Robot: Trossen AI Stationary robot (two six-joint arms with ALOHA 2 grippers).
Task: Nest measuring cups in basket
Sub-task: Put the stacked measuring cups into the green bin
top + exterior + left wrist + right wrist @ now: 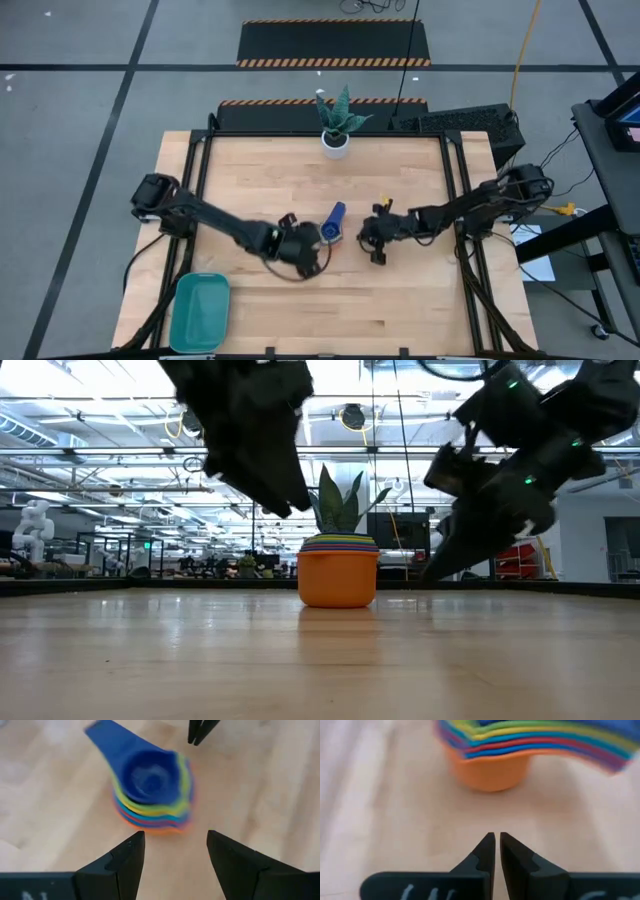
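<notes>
Centrally on the wooden desk point(400, 300), well apart from the teal basket point(200, 312) at the left tool's rear, sits the nested stack of measuring cups point(333, 224). Just beside it, the left tool point(175, 851) hovers with fingers apart, empty. Opposite, the right tool point(497, 851) is pressed together, gripping nothing.

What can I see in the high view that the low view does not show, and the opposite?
Only the high view shows the teal basket at the table's near left corner, far from the nested measuring cups, and the blue handle on top. Only the low view shows the stack's orange bottom cup resting on the table. Both show the left gripper, the right gripper and the potted plant.
</notes>
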